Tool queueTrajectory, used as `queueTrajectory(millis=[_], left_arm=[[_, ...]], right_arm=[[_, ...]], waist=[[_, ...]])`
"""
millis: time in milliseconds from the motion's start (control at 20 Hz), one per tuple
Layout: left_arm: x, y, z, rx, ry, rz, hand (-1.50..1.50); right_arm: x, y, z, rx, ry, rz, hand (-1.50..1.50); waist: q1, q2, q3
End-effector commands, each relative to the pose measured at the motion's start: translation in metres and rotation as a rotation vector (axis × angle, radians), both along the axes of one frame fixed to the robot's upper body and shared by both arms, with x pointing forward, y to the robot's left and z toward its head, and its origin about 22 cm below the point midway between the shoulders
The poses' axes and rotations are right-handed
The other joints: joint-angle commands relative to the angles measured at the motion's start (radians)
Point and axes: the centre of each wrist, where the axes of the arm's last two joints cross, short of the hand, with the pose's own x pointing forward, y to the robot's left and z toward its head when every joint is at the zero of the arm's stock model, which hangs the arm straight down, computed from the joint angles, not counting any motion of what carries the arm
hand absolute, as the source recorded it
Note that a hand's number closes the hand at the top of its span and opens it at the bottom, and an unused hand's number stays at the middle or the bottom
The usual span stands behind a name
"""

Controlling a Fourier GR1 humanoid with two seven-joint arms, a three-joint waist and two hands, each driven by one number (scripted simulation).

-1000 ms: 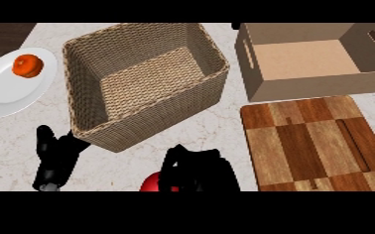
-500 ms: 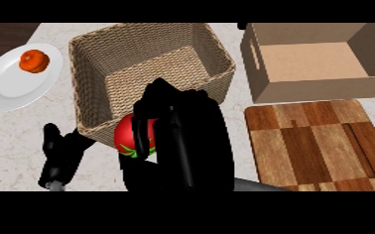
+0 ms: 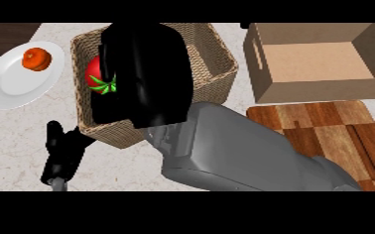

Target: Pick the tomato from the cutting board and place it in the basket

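- My right hand (image 3: pixel 147 74) is hanging over the basket (image 3: pixel 212 62), fingers curling round the tomato (image 3: pixel 99 74).
- The tomato is showing red at the hand's left side, green stem leaves facing me, and it is sitting over the basket's left half, inside the line of the rim.
- I cannot tell whether the tomato is touching the basket's floor; the hand is covering most of the opening.
- My grey right forearm (image 3: pixel 242 151) is running from the basket's near wall down toward the lower right, crossing the counter (image 3: pixel 117 166) beside the cutting board (image 3: pixel 322 126).
- The cutting board is lying right of and nearer than the basket, with nothing on the part I am seeing.
- A cardboard box (image 3: pixel 311 62) is standing just right of the basket, open side up.
- A white plate (image 3: pixel 26 79) is lying left of the basket, carrying a small orange-red fruit (image 3: pixel 35 58).
- My left hand (image 3: pixel 62 151) is resting below the basket's near left corner, fingers pointing up and relaxed, holding nothing.
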Motion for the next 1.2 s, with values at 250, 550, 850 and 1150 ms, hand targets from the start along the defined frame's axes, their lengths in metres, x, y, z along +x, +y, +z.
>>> queueTrajectory(millis=[250,550,850,1150], left_arm=[[-0.014,-0.014,-0.023,0.0,0.121,0.009,0.0],[-0.012,0.01,-0.024,0.015,0.118,0.037,0.0],[-0.036,0.012,-0.031,-0.003,0.131,0.072,0.0],[-0.019,0.019,-0.032,-0.005,0.13,0.076,0.0]], right_arm=[[0.037,0.014,-0.013,0.229,0.152,-0.069,1.5],[0.056,0.014,-0.044,0.222,0.155,-0.042,1.5],[0.073,0.011,-0.064,-0.033,0.138,-0.141,1.5],[0.092,-0.005,-0.059,-0.052,0.085,-0.135,-1.5]], waist=[[-0.003,0.007,-0.007],[-0.027,0.007,-0.006],[-0.057,-0.003,-0.006],[-0.062,0.001,-0.006]])
